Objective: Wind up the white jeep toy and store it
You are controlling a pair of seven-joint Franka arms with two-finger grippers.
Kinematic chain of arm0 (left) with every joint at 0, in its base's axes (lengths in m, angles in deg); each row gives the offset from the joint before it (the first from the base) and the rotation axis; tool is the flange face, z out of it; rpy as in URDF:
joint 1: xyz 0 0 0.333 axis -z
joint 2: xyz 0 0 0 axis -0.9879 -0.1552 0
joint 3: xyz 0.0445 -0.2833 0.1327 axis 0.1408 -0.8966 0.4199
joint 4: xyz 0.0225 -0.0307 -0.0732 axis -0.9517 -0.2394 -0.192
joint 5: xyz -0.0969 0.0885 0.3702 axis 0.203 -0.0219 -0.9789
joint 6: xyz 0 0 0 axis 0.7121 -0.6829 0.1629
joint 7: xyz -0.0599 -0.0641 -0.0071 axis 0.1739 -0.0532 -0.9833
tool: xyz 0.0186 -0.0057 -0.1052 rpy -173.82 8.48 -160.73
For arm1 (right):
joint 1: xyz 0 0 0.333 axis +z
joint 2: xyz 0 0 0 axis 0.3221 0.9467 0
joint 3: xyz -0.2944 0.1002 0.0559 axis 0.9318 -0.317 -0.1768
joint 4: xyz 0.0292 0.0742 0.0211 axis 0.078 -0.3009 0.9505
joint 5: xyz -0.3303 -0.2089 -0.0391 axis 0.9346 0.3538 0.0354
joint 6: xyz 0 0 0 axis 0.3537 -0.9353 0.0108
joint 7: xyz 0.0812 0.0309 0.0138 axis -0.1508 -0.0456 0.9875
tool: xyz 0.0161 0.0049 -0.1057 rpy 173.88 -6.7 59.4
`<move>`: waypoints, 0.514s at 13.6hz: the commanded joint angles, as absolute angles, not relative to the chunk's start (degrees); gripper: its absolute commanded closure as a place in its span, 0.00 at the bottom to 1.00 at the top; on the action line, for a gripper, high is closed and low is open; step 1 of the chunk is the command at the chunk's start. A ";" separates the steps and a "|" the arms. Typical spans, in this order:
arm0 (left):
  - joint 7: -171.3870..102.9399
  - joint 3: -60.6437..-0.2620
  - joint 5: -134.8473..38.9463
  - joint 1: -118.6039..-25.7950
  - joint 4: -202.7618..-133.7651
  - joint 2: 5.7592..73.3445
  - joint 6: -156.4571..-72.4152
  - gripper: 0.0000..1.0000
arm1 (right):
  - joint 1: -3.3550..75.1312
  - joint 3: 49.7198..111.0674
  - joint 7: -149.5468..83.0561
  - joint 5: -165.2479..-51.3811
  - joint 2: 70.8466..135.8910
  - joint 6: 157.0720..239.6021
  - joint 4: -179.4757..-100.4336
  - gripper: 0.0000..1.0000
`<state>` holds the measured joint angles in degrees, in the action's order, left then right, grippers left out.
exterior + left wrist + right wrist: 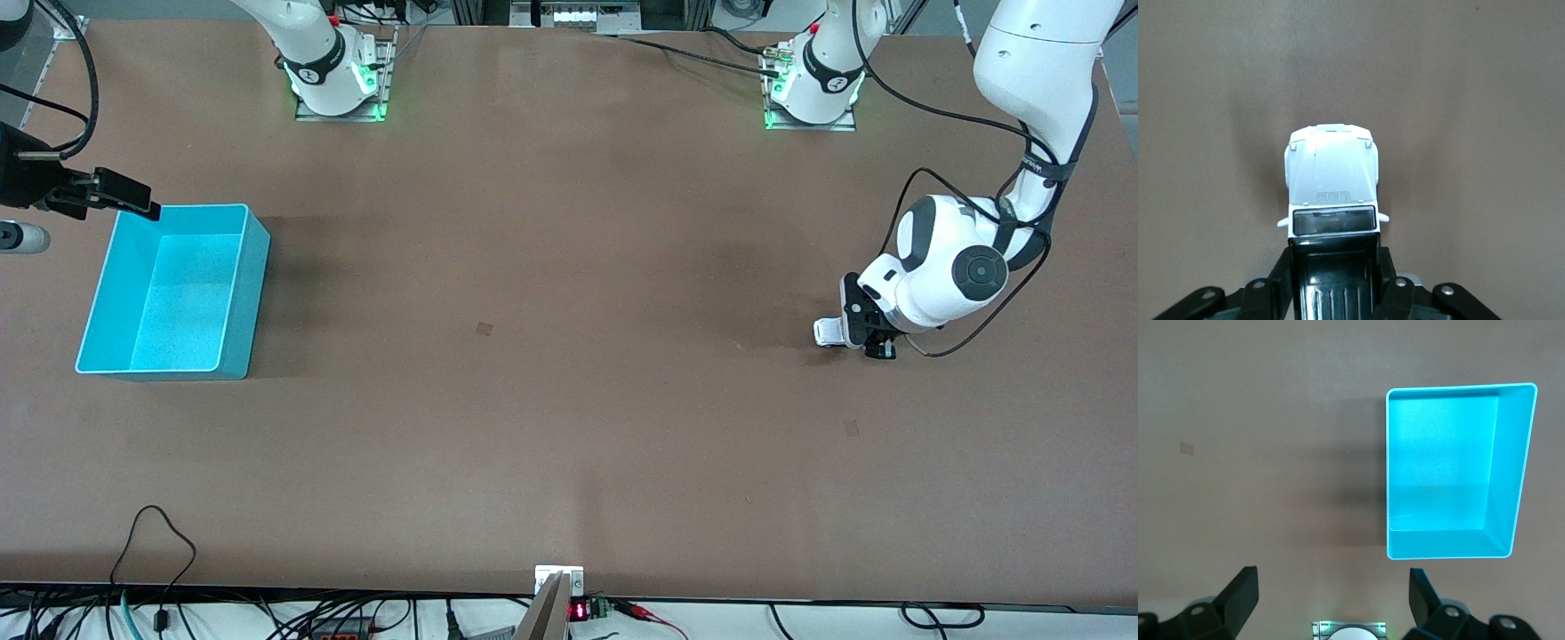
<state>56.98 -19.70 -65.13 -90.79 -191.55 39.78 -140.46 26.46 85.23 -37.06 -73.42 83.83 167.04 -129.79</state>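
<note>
The white jeep toy point(829, 331) is at table level toward the left arm's end, mostly hidden under the left arm's hand. In the left wrist view the jeep point(1331, 180) shows its white hood and black roof panel. My left gripper point(855, 336) is shut on the jeep, with one finger point(1279, 275) on each side of the roof, and it also shows in the left wrist view point(1335, 270). The turquoise bin point(169, 293) stands empty toward the right arm's end. My right gripper point(124, 197) hangs open and empty over the bin's corner, and the right wrist view shows it point(1331, 583) looking down beside the bin point(1455, 473).
The brown table point(569, 356) stretches between the jeep and the bin. Both arm bases point(338, 80) stand along the table's edge farthest from the front camera. Cables and a small display run along the nearest edge point(569, 609).
</note>
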 commanded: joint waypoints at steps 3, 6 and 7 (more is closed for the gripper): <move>55.81 -20.30 -66.96 -93.29 -191.86 38.89 -141.06 0.87 | 26.61 85.14 -37.75 -73.84 83.51 166.65 -129.97 0.00; 56.42 -20.30 -67.05 -94.69 -191.77 38.02 -141.06 0.87 | 26.70 85.14 -37.75 -73.84 83.51 166.65 -129.97 0.00; 56.51 -20.30 -67.05 -94.87 -191.69 37.84 -141.06 0.87 | 26.70 85.14 -37.84 -73.84 83.51 166.57 -129.97 0.00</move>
<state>56.97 -19.71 -65.13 -93.26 -191.55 39.74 -140.47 26.47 85.22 -37.06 -73.42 83.83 167.04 -129.79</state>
